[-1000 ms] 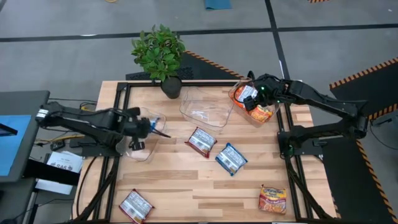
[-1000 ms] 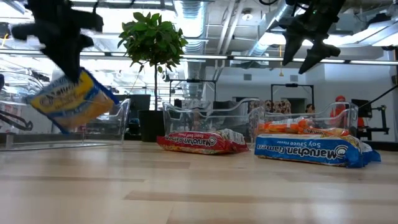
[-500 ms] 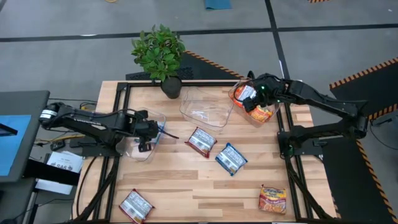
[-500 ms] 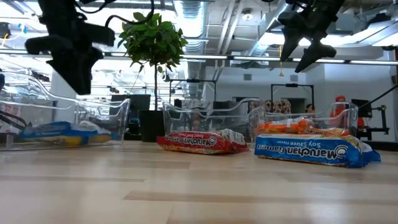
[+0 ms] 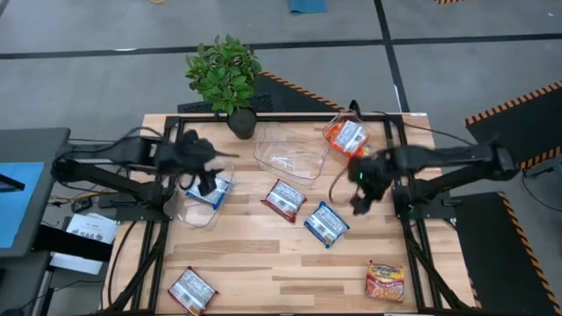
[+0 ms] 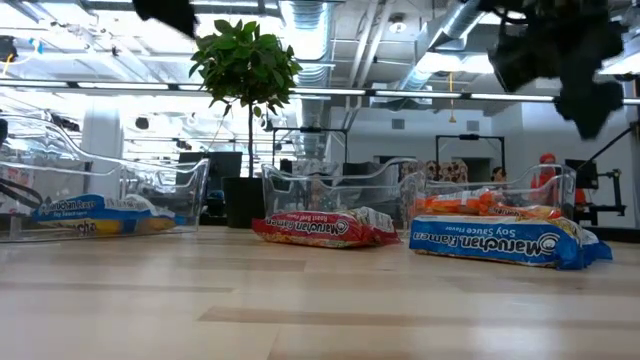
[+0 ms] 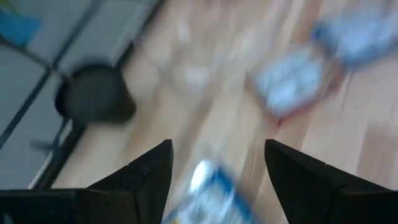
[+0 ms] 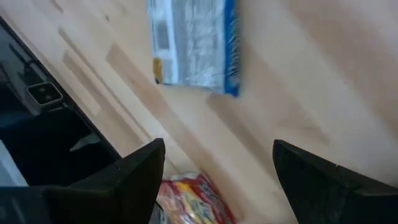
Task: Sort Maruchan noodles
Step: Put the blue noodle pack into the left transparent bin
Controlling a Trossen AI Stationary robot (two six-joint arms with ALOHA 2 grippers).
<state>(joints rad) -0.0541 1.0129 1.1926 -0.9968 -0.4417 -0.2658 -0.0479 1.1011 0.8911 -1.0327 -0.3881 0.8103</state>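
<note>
A blue-and-white Maruchan packet lies flat in the clear left bin, also in the low view. My left gripper hangs open above it, with nothing between its fingers. My right gripper is open too, above the table just right of another blue-and-white packet. Loose on the table lie a red-and-white packet, a second one at the near left, and an orange one at the near right. Orange packets fill the right bin.
An empty clear bin stands at the far middle. A potted plant sits at the far edge, left of it. Bare wood lies between the loose packets along the near half of the table.
My left gripper has opened and let go of the blue-and-white packet, which has dropped flat into the left bin; the gripper has then risen. My right gripper has left the right bin and gone toward the near edge and the blue-and-white packet in the middle, staying open.
</note>
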